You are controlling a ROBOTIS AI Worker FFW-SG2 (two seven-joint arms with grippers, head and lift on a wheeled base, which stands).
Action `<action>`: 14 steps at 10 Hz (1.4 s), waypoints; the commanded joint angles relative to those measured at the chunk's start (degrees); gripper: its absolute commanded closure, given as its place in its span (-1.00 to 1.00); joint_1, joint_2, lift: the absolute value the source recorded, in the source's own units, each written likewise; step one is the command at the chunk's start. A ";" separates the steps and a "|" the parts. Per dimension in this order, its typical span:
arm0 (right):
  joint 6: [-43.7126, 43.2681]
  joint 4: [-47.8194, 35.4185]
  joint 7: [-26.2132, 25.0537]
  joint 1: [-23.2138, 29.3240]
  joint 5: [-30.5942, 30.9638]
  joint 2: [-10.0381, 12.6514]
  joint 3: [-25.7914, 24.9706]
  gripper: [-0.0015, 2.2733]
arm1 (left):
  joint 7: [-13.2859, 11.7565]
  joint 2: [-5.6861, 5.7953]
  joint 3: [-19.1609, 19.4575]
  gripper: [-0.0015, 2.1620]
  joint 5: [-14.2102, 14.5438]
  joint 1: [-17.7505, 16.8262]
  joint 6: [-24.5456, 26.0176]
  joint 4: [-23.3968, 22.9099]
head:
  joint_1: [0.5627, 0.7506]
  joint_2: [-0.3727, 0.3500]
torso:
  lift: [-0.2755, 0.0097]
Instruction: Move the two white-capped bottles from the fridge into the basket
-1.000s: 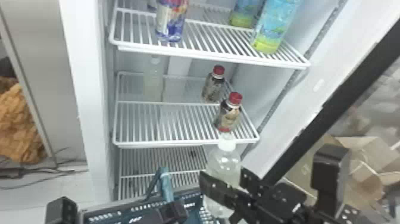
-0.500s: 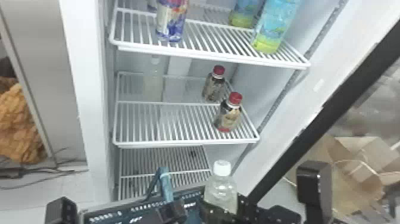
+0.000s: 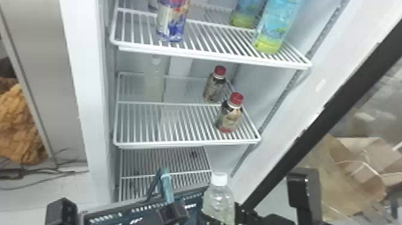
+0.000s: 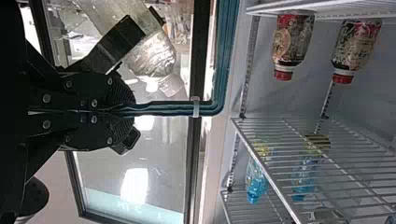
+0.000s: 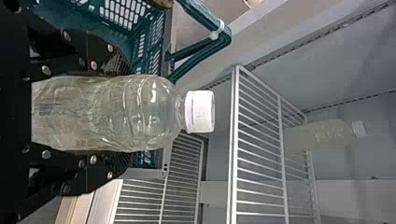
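the right gripper is clamping the near bottle by the basket, white cap pointing up, long axis running nearly upright; it's showing lower than before (its twin is standing far left), while the left gripper is pinching the handle shut.

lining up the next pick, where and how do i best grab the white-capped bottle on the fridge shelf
I'd grip the bottle around mid-body, below its cap, coming level from the open front and closing on its left and right sides. It stands upright toward the shelf's left rear, nothing before it, and its sides look fairly straight.
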 commanded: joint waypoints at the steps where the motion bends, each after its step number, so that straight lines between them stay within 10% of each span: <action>1: -1.36 0.19 0.00 -0.02 0.00 0.02 -0.49 -0.52 | 0.00 0.02 -0.03 0.04 0.09 -0.07 0.00 0.08 | 0.41 -0.94 | -0.89; 9: -38.63 9.47 0.00 -2.83 4.11 1.34 -0.03 -0.72 | 0.00 0.02 -0.14 0.04 0.09 -0.07 0.00 0.08 | 0.41 -0.94 | -0.89; 14: -63.94 29.02 -1.58 -9.58 8.00 1.43 3.17 -0.95 | 0.00 0.02 -0.26 0.04 0.20 0.07 0.00 -0.06 | 0.41 -0.94 | -0.89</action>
